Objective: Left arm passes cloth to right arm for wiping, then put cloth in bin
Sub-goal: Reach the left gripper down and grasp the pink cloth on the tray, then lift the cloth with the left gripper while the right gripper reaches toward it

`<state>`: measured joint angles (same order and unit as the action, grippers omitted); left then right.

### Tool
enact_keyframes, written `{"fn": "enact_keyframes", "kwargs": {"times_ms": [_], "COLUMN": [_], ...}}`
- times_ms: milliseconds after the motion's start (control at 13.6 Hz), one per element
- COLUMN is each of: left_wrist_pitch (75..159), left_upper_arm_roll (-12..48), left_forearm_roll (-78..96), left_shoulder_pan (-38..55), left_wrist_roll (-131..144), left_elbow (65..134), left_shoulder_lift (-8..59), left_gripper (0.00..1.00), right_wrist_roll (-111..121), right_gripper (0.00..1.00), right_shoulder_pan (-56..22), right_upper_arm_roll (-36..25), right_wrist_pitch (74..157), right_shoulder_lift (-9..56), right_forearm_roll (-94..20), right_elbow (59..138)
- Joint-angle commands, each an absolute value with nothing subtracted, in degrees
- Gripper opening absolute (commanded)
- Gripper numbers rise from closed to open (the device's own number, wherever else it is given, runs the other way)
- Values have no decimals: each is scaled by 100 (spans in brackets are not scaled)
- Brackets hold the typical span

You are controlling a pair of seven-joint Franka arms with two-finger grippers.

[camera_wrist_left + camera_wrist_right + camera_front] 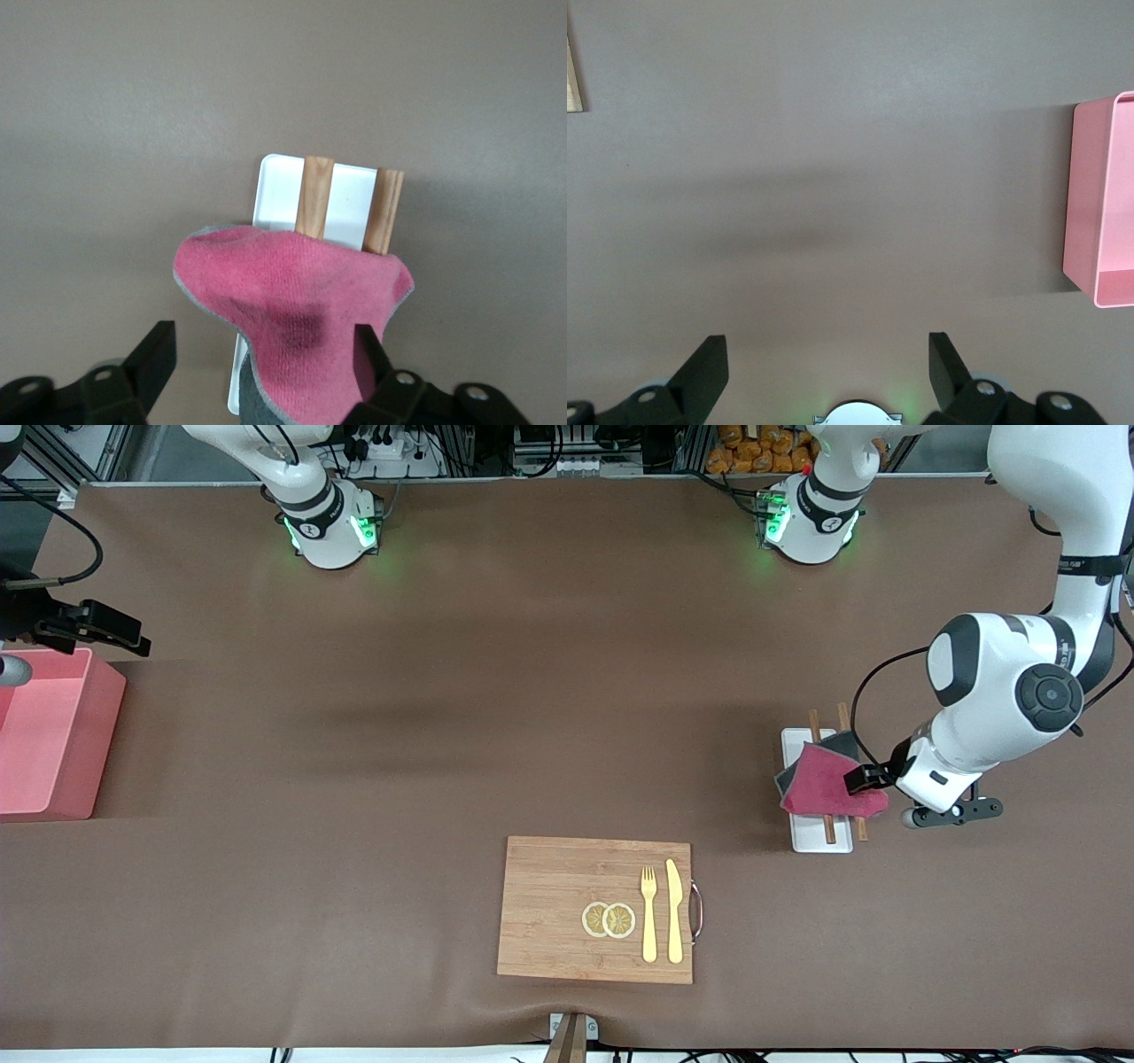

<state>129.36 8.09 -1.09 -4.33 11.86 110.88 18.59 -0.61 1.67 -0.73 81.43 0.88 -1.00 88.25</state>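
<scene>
Front view: the left gripper sits at the cloth, which is draped on the white tray at three o'clock from the table's middle. One bin, one fork, one knife.

Left wrist view: the fingers straddle the cloth, gapped; they should pinch a thick fold.

Right wrist view: the right gripper waits wide apart, empty.

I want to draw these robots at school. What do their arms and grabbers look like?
Both are chunky white arms with dark grey joints. The left arm has a black cable looping beside it and a black gripper. Each round base glows green. The right gripper is black too, with two flat fingers.
</scene>
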Motion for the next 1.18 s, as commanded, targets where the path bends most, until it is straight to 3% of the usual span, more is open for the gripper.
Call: {"fn": "enact_keyframes", "kwargs": {"times_ms": [0,295,663,810,1105], "left_wrist_pitch": [13008,12973,12964,12946,12937], "left_upper_arm_roll": [844,861,861,861,870], "left_forearm_roll": [-211,-211,-211,-211,-211], "left_shoulder_pan": [-439,-422,-404,-396,-343], "left_wrist_roll": [1345,1537,1547,1547,1538], "left_elbow": [11171,11171,11171,11171,11127], "left_shoulder_lift": [1890,1899,1907,1907,1829], "left_gripper": [68,55,13,0,0], "right_wrist_roll": [-150,-132,-123,-62,-79], "right_gripper": [100,100,100,100,100], "right_shoulder_pan": [167,-52,-580,-615,-563], "right_upper_arm_roll": [-70,-53,-70,-62,-70], "right_wrist_pitch": [8138,8435,8534,8508,8525], "right_shoulder_lift": [219,578,773,817,984], "right_forearm_roll": [-70,-79,-44,-9,-44], "right_elbow": [8754,8613,8613,8622,8622]}}
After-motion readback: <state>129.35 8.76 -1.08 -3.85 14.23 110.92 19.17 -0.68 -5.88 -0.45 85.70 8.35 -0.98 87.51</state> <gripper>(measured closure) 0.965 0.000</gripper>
